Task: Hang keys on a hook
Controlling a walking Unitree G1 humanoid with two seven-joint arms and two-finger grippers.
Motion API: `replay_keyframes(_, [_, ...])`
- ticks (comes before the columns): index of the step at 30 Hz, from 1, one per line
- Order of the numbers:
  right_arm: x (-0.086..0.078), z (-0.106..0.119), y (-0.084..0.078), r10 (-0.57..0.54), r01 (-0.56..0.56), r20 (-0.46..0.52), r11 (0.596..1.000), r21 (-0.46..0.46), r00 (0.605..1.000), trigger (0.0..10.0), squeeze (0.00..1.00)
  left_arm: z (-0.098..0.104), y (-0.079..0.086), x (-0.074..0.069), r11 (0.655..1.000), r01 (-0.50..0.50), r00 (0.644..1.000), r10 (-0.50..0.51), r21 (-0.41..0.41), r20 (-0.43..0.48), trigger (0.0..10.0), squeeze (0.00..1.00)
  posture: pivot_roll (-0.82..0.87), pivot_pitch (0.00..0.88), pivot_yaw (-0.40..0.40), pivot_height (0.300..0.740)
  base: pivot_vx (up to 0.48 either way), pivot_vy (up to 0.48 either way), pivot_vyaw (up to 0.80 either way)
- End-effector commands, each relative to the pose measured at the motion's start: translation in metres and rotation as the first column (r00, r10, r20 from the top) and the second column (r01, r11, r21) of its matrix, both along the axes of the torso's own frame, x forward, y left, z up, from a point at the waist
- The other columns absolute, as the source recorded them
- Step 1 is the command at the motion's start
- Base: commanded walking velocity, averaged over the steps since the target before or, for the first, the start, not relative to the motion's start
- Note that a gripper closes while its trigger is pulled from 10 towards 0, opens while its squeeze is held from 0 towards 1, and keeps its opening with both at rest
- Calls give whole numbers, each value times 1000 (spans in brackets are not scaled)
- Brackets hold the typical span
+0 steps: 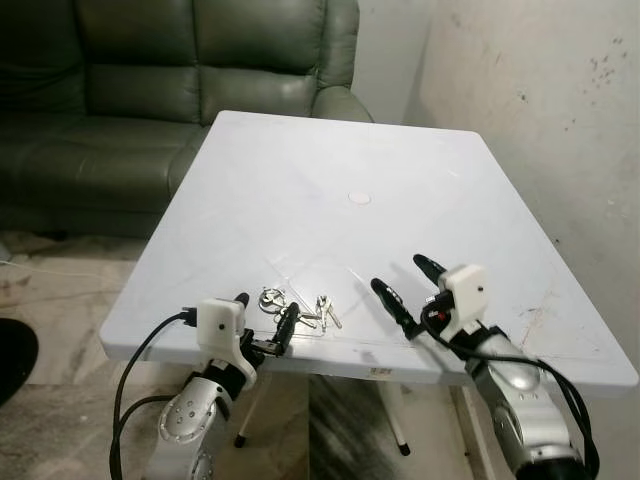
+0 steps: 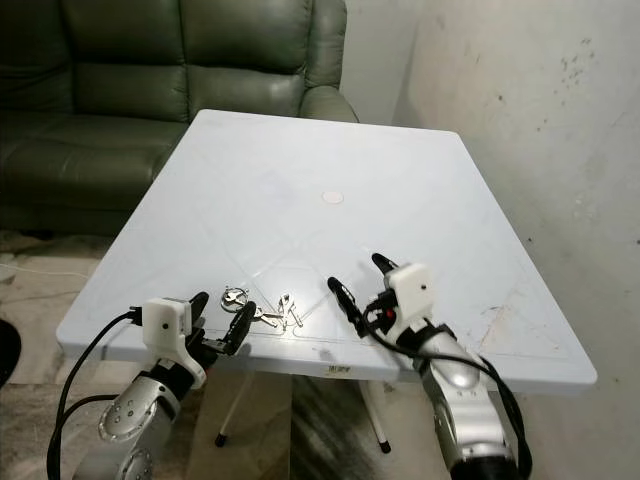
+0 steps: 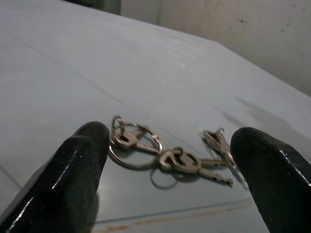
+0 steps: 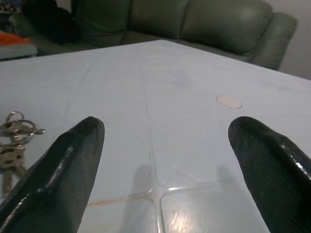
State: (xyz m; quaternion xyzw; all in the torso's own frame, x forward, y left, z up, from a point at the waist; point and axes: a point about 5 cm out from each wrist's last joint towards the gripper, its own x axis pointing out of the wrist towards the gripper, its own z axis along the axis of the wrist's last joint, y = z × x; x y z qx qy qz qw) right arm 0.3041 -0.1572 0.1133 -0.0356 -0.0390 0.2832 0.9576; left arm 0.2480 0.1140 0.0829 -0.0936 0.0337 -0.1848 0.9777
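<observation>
Keys [image 1: 298, 309] lie flat on the white table [image 1: 330, 160] near its front edge, joined by rings in a loose bunch. The left gripper [image 1: 264, 318] sits at that edge with fingers spread wide, the bunch just beyond its tips. The right gripper [image 1: 408, 284], fingers wide too, rests over the table beside the keys, apart from them.

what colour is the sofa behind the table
Dark green, leather-look; the sofa shows best in the left eye view, behind the white table.
</observation>
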Motion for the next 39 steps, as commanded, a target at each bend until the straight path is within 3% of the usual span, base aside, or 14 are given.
replay_keyframes(1, [4,0,-1,21,-21,-3,999,-24,1000,10000,0,3,-4,-2,1000,11,1000,-12,12,8,10000,0,65,77,-106,740,0,0,0])
replay_keyframes(9, [18,5,13,118,-118,-17,992,-39,993,10000,0,5,-8,-7,1000,17,1000,-17,19,6,10000,0,77,101,-117,740,0,0,0])
replay_keyframes(15, [18,5,25,195,-195,-4,980,-47,981,10000,0,7,-7,-10,1000,7,1000,-7,24,7,10000,0,91,108,-129,740,0,0,0])
replay_keyframes(23, [10,5,56,296,-295,29,955,-32,955,10000,0,6,-6,-13,1000,-21,1000,21,22,-1,10000,0,104,104,-142,740,0,0,0])
replay_keyframes(30, [6,1,76,281,-277,43,958,-75,959,10000,0,7,-7,-14,999,-24,1000,25,22,-5,10000,0,107,99,-145,740,0,0,0])
replay_keyframes(39, [9,-9,86,200,-203,-32,969,-142,979,10000,0,8,-8,-13,1000,-22,1000,22,20,-5,10000,0,104,103,-143,740,0,0,0])
